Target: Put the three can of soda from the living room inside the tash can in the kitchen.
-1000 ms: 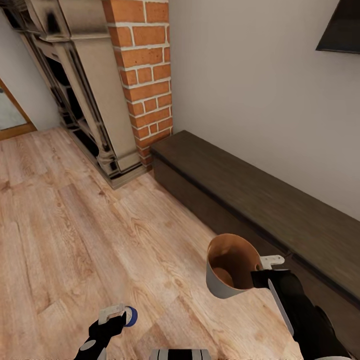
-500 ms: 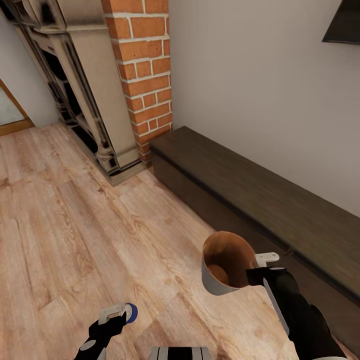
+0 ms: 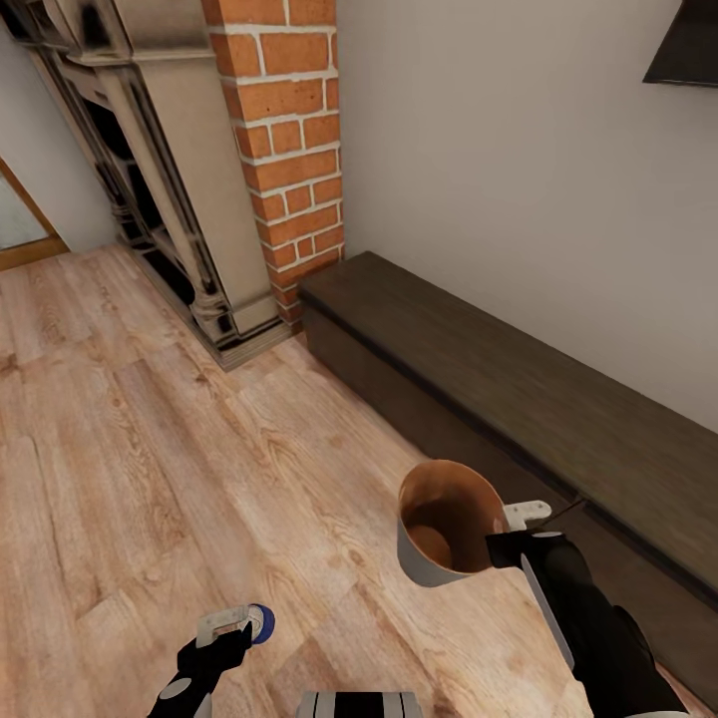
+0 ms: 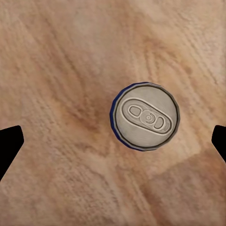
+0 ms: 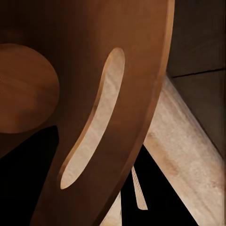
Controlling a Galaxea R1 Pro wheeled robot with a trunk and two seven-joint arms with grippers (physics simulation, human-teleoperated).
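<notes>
My right gripper [image 3: 511, 531] has the trash can [image 3: 439, 563] by its rim, one finger inside and one outside the wall, so it is pinched onto the bin and carrying it tilted above the wood floor [image 3: 130, 449]. From the head camera I look into its brown-orange interior; the pale grey outer wall shows along the lower side. On the right wrist camera the bin's inner wall [image 5: 141, 70] curves across the frame with a long slot [image 5: 94, 122] cut through it, floor showing through, and the round bottom [image 5: 23, 87] off to one side.

At my left, the blue soda can [image 3: 262, 625] sits at the tips of the left gripper [image 3: 239, 623], low in the head view. On the left wrist camera I see the can [image 4: 145, 116] end-on, its silvery top and pull tab facing the lens with a thin blue edge around it. The dark fingertips [image 4: 9, 146] show at both edges of that frame, well apart from the can, so the left gripper looks spread rather than closed on it.

Just beside the bin runs a long dark low cabinet [image 3: 519, 399] against the pale wall [image 3: 499, 150]. Further off stand the red brick column [image 3: 289, 140] and the pale fireplace surround [image 3: 170, 179]. A dark screen corner [image 3: 688, 45] hangs on the wall.
</notes>
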